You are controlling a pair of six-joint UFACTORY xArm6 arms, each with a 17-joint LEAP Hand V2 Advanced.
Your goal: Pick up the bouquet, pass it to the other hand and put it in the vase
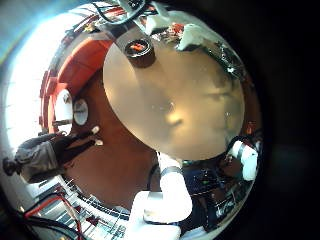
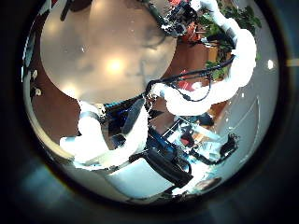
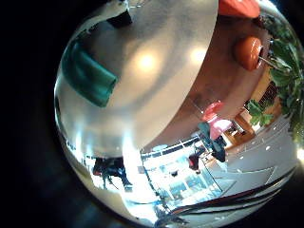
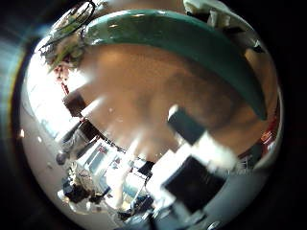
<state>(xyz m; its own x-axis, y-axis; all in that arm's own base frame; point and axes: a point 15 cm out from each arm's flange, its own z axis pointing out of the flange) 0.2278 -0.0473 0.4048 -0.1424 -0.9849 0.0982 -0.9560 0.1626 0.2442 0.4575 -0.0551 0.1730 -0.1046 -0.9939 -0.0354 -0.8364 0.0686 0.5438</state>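
A dark vase (image 1: 137, 47) stands near its far edge, and my right hand (image 1: 190, 35) is beside the vase with something in it. The left thumb side palm view shows the right arm (image 2: 238, 56) reaching to that hand (image 2: 177, 19), and my left hand's own fingers (image 2: 92, 140) relaxed and holding nothing. In the right thumb side palm view the bouquet (image 4: 67, 38), leaves and flowers, sits at the end of a long curved green stem close over the table (image 4: 134, 86).
The right little finger side palm view shows the tabletop (image 3: 142, 66), the bouquet's green stem over it and a dark thing (image 3: 119, 17) at the table's far edge. Chairs (image 3: 249, 49) and a railing (image 1: 95, 205) stand on the floor round the table.
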